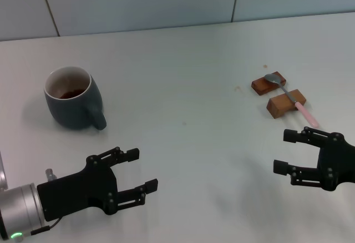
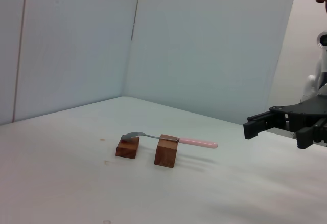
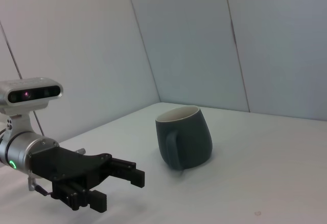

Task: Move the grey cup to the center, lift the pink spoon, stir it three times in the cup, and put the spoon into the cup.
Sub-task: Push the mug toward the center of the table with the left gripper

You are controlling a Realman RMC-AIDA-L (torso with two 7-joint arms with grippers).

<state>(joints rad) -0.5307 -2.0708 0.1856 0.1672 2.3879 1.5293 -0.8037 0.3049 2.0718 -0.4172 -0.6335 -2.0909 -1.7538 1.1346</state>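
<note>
Both pincers, left pincer [image 1: 141, 170] and right pincer [image 1: 286, 151], hover released, grasping nothing.

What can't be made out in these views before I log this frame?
- Grey cup: the head view shows brown stains inside, but its depth and any liquid cannot be judged; in the right wrist view the wall hides the inside.
- Pink spoon: its underside is hidden by the two wooden blocks it rests across.
- Right gripper: its arm is cut off at the head view's edge.
- Left gripper: open, nothing hidden between its fingers.
</note>
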